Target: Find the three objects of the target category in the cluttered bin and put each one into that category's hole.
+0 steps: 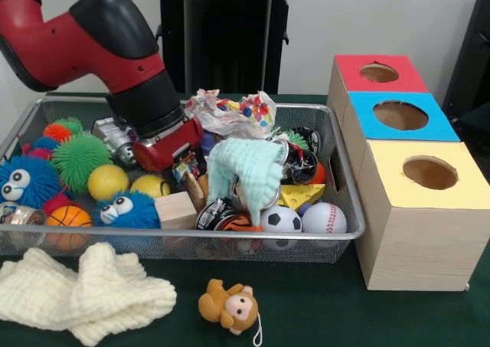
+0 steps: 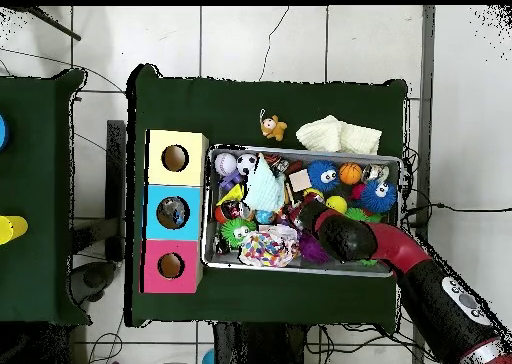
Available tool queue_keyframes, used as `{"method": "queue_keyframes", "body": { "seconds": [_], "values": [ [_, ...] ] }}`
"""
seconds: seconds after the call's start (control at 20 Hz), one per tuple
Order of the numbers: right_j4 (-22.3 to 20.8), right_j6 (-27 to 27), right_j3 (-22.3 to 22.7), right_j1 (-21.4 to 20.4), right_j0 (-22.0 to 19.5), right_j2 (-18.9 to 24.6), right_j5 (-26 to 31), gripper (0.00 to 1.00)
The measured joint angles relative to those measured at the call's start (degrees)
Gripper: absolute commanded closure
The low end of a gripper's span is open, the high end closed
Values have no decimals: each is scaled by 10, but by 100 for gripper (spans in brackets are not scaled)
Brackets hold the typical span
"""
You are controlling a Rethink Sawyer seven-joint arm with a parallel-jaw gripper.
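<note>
A wire mesh bin (image 1: 348, 209) holds a heap of toys. Among them are a soccer ball (image 1: 280, 219), a baseball (image 1: 324, 217), a small basketball (image 1: 69, 218), two yellow balls (image 1: 107, 181) and a mint green cloth (image 1: 245, 171). My gripper (image 1: 181, 162) is low in the middle of the bin, to the left of the mint cloth, with its tip buried in the clutter. In the overhead view the gripper (image 2: 306, 213) sits mid-bin beside the cloth (image 2: 264, 191). To the right of the bin stand three boxes, each with a hole on top: red (image 1: 380, 73), blue (image 1: 400, 116) and yellow (image 1: 430, 172).
Blue fuzzy creatures (image 1: 27, 180), a green spiky ball (image 1: 79, 154), a wooden block (image 1: 176, 209), a cheese wedge (image 1: 302, 196) and a crumpled candy bag (image 1: 233, 113) also fill the bin. In front of it on the green cloth lie a cream cloth (image 1: 84, 293) and a monkey toy (image 1: 230, 307).
</note>
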Motion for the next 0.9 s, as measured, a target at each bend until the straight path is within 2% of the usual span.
{"method": "queue_keyframes", "body": {
  "seconds": [0.45, 0.9],
  "values": [
    [2, 0, 16, -62, 70, -56, -42, 0],
    [36, 2, 79, -100, 60, -61, -86, 0]
  ]
}}
